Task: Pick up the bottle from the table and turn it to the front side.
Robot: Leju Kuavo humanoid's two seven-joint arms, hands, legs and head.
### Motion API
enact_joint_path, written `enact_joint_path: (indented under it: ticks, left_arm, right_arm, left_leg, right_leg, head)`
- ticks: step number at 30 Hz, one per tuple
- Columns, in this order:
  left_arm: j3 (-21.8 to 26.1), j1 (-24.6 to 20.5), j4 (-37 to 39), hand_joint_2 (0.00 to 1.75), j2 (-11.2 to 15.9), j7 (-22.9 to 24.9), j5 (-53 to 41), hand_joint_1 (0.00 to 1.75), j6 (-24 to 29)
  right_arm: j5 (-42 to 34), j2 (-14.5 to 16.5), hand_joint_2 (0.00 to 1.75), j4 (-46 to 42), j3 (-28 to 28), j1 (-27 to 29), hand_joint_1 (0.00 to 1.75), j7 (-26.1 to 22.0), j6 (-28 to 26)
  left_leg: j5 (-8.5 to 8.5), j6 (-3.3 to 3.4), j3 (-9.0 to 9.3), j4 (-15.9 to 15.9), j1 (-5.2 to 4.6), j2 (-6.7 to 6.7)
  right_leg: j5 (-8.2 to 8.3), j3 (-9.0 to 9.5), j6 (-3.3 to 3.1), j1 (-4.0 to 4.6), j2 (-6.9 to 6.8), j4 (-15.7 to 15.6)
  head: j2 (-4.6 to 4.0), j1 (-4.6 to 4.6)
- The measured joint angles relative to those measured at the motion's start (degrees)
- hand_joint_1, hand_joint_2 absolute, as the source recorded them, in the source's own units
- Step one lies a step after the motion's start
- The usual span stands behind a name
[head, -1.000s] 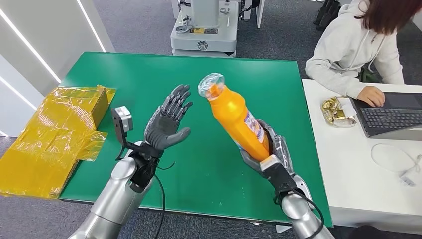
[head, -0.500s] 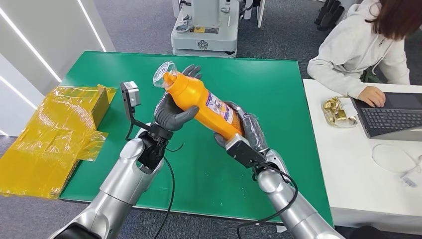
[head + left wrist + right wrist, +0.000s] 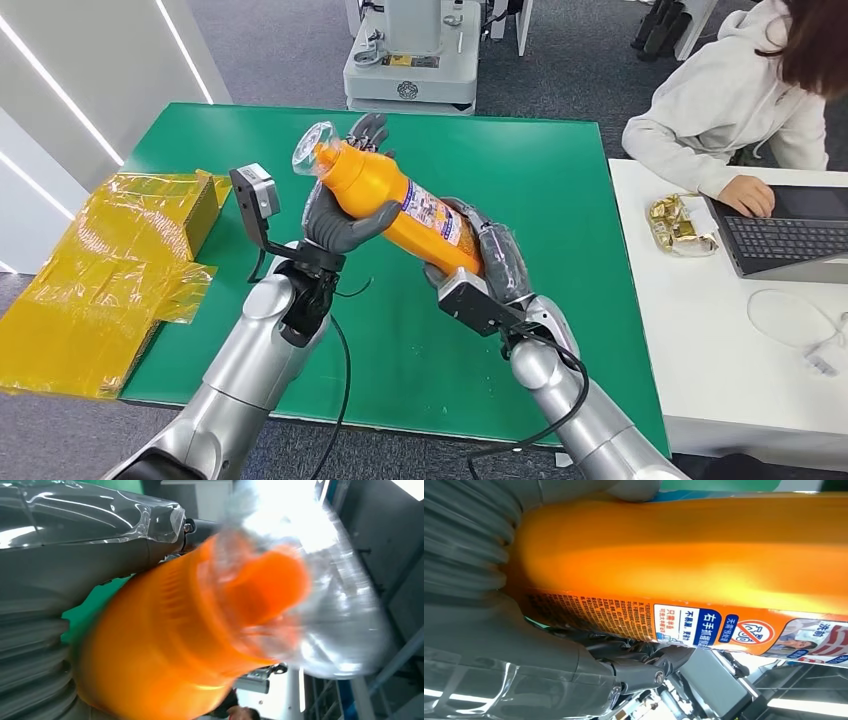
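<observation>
An orange bottle [image 3: 400, 204] with a clear cap [image 3: 312, 150] and a printed label hangs tilted above the green table [image 3: 520, 160], cap toward the far left. My left hand [image 3: 340, 215] is around its upper body just below the cap, thumb across the front. My right hand [image 3: 490, 262] holds its lower end. In the left wrist view the orange bottle [image 3: 165, 655] and clear cap [image 3: 325, 605] sit close against my left hand [image 3: 60, 580]. The right wrist view has the bottle's label [image 3: 704, 625] against my right hand [image 3: 484, 630].
A yellow plastic-wrapped box [image 3: 110, 260] lies at the table's left edge. A white side table [image 3: 720, 350] on the right carries a laptop [image 3: 790, 235], a gold wrapper [image 3: 675, 225] and a cable. A person [image 3: 730, 90] sits there. A grey machine base [image 3: 410, 60] stands beyond the table.
My left hand, open and apart a second ago, has moved to the bottle's upper body and only begun to close. The bottle, already leaning left, has tipped a little further, and my right hand has carried it left to my left hand.
</observation>
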Motion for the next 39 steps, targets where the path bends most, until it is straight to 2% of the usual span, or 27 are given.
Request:
enact_joint_path:
  ticks: [2, 4, 5, 9, 13, 20, 21, 24, 25, 30, 33, 39]
  left_arm:
    - [0.69, 0.24, -0.76, 1.75, -0.34, -0.30, -0.07, 1.36, 0.33]
    - [1.32, 0.51, -1.39, 1.75, -0.74, -0.41, 0.25, 1.70, 0.31]
    - [1.57, 0.60, -1.58, 1.75, -0.90, -0.43, 0.43, 1.75, 0.23]
    - [1.79, 0.66, -1.75, 1.75, -1.04, -0.44, 0.63, 1.75, 0.09]
    - [2.81, 1.20, -2.05, 1.75, -2.13, 1.47, 6.31, 1.75, -3.39]
    - [3.16, 1.61, -2.05, 1.75, -2.64, 3.57, 10.52, 1.75, -5.38]
    - [3.17, 1.62, -2.05, 1.75, -2.70, 3.74, 10.82, 1.75, -5.50]
    - [3.18, 1.65, -2.05, 1.75, -2.88, 4.03, 11.22, 1.75, -5.65]
    - [3.18, 1.66, -2.04, 1.75, -2.93, 4.19, 11.39, 1.75, -5.74]
    - [3.14, 1.65, -1.44, 1.75, -3.12, 4.86, 11.95, 1.75, -5.89]
    - [3.06, 1.46, -0.51, 1.75, -3.25, 3.61, 9.23, 1.75, -4.37]
    - [3.10, -1.07, 3.34, 1.75, -1.91, -2.52, -7.42, 1.75, 5.22]
  right_arm:
    - [0.46, -0.01, 1.75, -0.49, -0.43, 0.77, 1.75, 0.07, -0.08]
    - [0.81, -0.02, 1.75, -0.96, -0.86, 1.41, 1.75, 0.23, -0.11]
    - [0.94, -0.03, 1.75, -1.12, -0.99, 1.62, 1.75, 0.30, -0.11]
    - [1.03, -0.04, 1.75, -1.27, -1.12, 1.83, 1.75, 0.35, -0.11]
    - [2.20, -0.09, 1.75, -2.33, -2.22, 3.12, 1.73, 0.78, 0.15]
    - [2.69, -0.37, 1.75, -3.51, -2.88, 4.56, 1.66, 0.56, -0.27]
    - [2.71, -0.39, 1.75, -3.65, -2.92, 4.67, 1.60, 0.56, -0.27]
    - [2.78, -0.44, 1.75, -3.97, -3.03, 4.93, 0.37, 0.60, -0.23]
    - [2.82, -0.44, 1.75, -4.04, -3.08, 4.98, 0.01, 0.65, -0.21]
    - [2.55, -0.45, 1.75, -4.18, -3.31, 5.03, 0.00, 0.51, -0.27]
    - [1.82, -0.52, 1.75, -4.46, -3.49, 5.16, 0.00, 0.33, -0.29]
    - [0.84, -1.47, 1.75, -7.38, -4.48, 6.96, 0.00, 0.04, 0.43]
  left_leg:
    - [0.00, 0.00, 0.00, 0.00, 0.00, 0.00]
    - [0.00, 0.00, -0.01, 0.00, 0.00, 0.00]
    - [0.00, 0.00, -0.01, 0.00, 0.00, 0.00]
    - [0.00, 0.00, -0.01, 0.00, 0.00, 0.00]
    - [0.00, 0.00, 0.01, 0.00, 0.00, 0.01]
    - [0.00, 0.00, 0.00, 0.00, 0.00, 0.01]
    - [0.00, 0.00, 0.00, 0.00, 0.00, 0.01]
    - [0.00, 0.00, 0.00, 0.00, 0.00, 0.01]
    - [0.00, 0.00, 0.00, 0.00, 0.00, 0.01]
    - [0.00, 0.00, 0.01, 0.00, 0.00, 0.01]
    - [0.00, 0.00, 0.01, 0.00, 0.00, 0.01]
    - [0.00, 0.00, 0.01, 0.00, 0.00, 0.01]
  right_leg:
    - [0.00, 0.00, 0.00, 0.00, 0.00, 0.00]
    - [0.00, 0.00, 0.00, 0.00, 0.00, 0.00]
    - [0.00, 0.00, 0.00, 0.00, 0.00, 0.00]
    - [0.00, 0.00, 0.00, 0.00, 0.00, 0.00]
    - [0.00, 0.00, 0.00, 0.00, 0.01, 0.00]
    - [0.00, -0.01, 0.00, 0.00, 0.01, -0.01]
    - [0.00, -0.01, 0.00, 0.00, 0.01, -0.01]
    - [0.00, -0.01, 0.00, 0.00, 0.01, -0.01]
    - [0.00, -0.01, 0.00, 0.00, 0.01, -0.01]
    - [0.00, -0.01, 0.00, 0.00, 0.01, -0.01]
    - [0.00, -0.01, 0.00, 0.00, 0.02, -0.01]
    - [0.00, -0.03, 0.00, 0.00, 0.02, -0.01]
  head:
    - [0.00, 0.01]
    - [0.00, 0.01]
    - [0.00, 0.00]
    - [0.00, -0.01]
    - [0.00, 0.01]
    - [0.00, 0.00]
    - [0.00, 0.00]
    - [0.00, 0.00]
    - [0.00, 0.00]
    - [0.00, 0.00]
    - [0.00, 0.00]
    - [0.00, 0.00]
